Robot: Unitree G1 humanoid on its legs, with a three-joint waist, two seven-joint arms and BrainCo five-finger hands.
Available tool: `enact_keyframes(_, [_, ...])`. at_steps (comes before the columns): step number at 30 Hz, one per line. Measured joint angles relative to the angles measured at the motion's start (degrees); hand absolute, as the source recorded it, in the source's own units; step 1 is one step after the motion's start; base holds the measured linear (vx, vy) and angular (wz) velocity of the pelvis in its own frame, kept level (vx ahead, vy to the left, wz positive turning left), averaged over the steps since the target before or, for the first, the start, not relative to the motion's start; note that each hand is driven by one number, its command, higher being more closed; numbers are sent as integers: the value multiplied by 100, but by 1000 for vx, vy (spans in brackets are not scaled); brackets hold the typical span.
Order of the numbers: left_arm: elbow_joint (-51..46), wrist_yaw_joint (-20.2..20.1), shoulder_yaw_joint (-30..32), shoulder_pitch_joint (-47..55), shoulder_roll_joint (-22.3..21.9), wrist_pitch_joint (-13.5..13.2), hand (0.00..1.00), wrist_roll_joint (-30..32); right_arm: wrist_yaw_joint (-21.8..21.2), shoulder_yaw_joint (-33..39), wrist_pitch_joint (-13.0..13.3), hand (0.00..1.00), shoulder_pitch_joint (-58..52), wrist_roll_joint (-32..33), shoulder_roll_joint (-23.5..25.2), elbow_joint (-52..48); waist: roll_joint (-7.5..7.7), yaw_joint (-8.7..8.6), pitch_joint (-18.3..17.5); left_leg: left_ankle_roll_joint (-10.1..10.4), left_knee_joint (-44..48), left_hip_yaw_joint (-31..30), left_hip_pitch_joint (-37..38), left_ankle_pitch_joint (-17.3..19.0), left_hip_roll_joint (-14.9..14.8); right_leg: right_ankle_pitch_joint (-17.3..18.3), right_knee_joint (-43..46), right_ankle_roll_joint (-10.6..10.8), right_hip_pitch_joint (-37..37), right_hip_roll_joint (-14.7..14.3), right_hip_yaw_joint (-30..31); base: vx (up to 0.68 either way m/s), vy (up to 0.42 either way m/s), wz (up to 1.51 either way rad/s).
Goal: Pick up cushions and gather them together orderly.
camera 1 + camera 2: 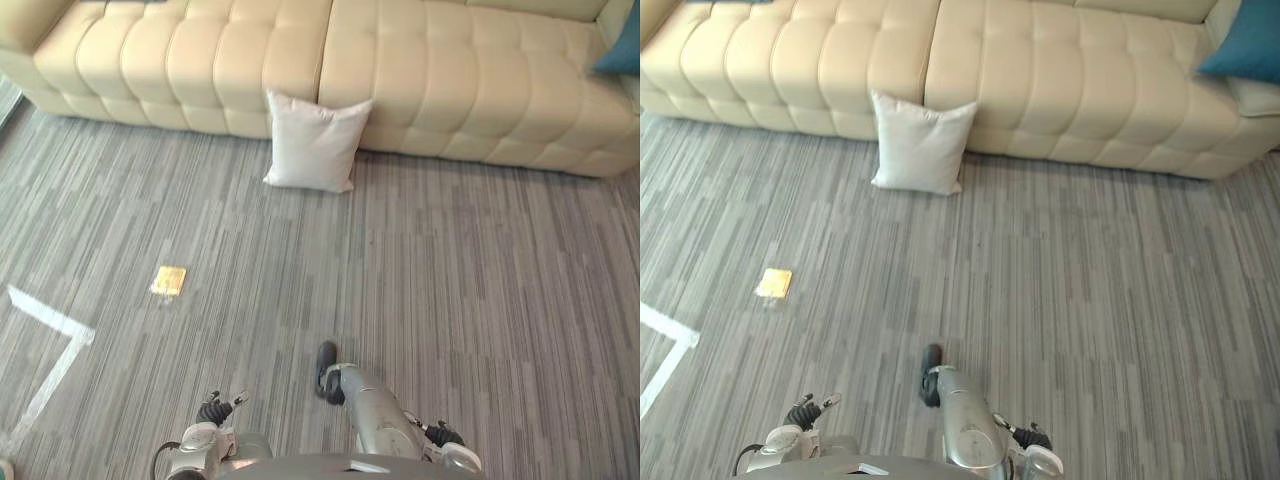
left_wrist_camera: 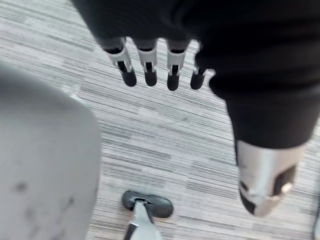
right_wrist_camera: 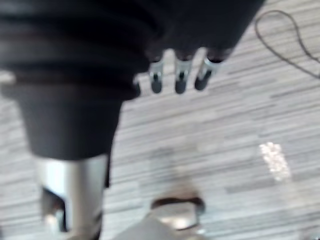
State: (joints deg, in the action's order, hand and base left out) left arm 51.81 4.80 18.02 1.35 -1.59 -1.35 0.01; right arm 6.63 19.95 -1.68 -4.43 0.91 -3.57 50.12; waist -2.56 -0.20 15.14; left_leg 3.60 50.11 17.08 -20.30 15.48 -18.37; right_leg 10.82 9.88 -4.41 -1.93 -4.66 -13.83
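**Cushions apart, both hands empty**

The white cushion (image 1: 312, 143) stands on edge on the carpeted floor (image 1: 470, 290), its back propped against the front of the cream sofa (image 1: 450, 80) near the seam between two seat sections. This lean keeps it upright. A blue cushion (image 1: 1245, 40) lies on the sofa's seat at the far right end, well apart from the white one, so the two are not yet gathered.

The left hand (image 2: 148, 65) and right hand (image 3: 179, 80) hang low beside the robot, far from either cushion. Each has straight, relaxed fingers and holds nothing.

A small flat yellow object (image 1: 168, 280) lies on the carpet to the left of the direct path to the white cushion, and a white tape line (image 1: 55, 360) marks the floor further left. Neither appears to obstruct the approach.
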Motion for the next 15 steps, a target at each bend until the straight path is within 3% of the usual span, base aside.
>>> enact_keyframes(3, [-123, 23, -15, -4, -36, -36, 0, -112, 9, -219, 28, 0, 9, 82, -16, -19, 33, 192, -24, 105, -1664, -172, -261, -204, 292, 152, -164, 169, -304, 52, 162, 322, 106, -35])
enact_keyframes(4, [-142, 80, -4, -6, -68, -58, 0, -177, 10, -300, 38, 0, 65, 112, 71, -15, 40, 306, -42, 145, -2736, -316, -252, -500, 406, 345, -145, 355, -455, 63, 320, 394, 191, -67])
enact_keyframes(5, [-138, 106, 0, 3, -66, -58, 0, -221, 9, -359, 43, 0, 76, 116, 93, -14, 66, 342, -88, 95, -3033, -316, -255, -660, 417, 441, -118, 432, -575, 107, 421, 695, 357, -87])
enact_keyframes(6, [-133, 102, 54, 35, -19, -58, 0, -236, -1, -404, 42, 0, 48, 120, 267, -4, 254, 380, -235, -67, -3018, -404, -193, -1159, 614, 623, -81, 628, -714, 314, 619, 609, 313, -72])
enact_keyframes(7, [-127, 106, 104, 90, -20, -57, 0, -270, -4, -404, 48, 0, -5, 119, 383, 3, 351, 383, -443, -257, -2969, -401, -154, -1489, 788, 712, -21, 776, -754, 505, 741, 798, 384, -78])
enact_keyframes(8, [-109, 109, 133, 87, 49, -56, 0, -352, -10, -403, 64, 0, 29, 108, 479, 31, 523, 379, -514, -389, -2628, -262, -169, -1370, 877, 756, 339, 854, -628, 716, 851, 551, 254, -58])
enact_keyframes(9, [-95, 109, 133, 83, 80, -57, 0, -394, -12, -390, 76, 0, 38, 106, 521, 32, 583, 385, -522, -409, -2531, -204, -115, -1184, 929, 768, 667, 896, -519, 804, 865, 756, 379, -48])
enact_keyframes(10, [-7, 110, 115, 54, 142, -52, 0, -500, -14, -376, 81, 0, 52, 105, 554, 25, 642, 379, -520, -486, -2340, -79, 55, -893, 988, 683, 1741, 1036, -149, 1005, 890, 575, 312, -22])
enact_keyframes(11, [99, 117, 66, 18, 185, -35, 0, -569, -14, -381, 82, 0, 70, 105, 536, 11, 635, 337, -513, -576, -2289, -39, 265, -700, 1029, 346, 2837, 1177, 219, 1170, 899, 553, 302, -11])
enact_keyframes(12, [137, 119, 32, 11, 204, -20, 0, -600, -14, -390, 85, 0, 71, 106, 530, 3, 634, 323, -511, -597, -2282, -37, 355, -649, 1058, 222, 3192, 1210, 336, 1223, 907, 408, 192, 9])
enact_keyframes(13, [194, 117, -84, 23, 232, 15, 0, -669, -14, -404, 148, 0, 70, 105, 515, -18, 632, 306, -505, -688, -2327, 6, 787, -505, 1137, 93, 4349, 1218, 692, 1391, 906, 468, 191, 11])
enact_keyframes(15, [171, 110, -177, 56, 198, 14, 0, -670, -23, -419, 160, 0, 72, 93, 531, -175, 522, 305, -457, -643, -2686, 39, 1544, -282, 1141, 87, 5140, 1136, 1108, 1503, 629, 462, 140, 1])
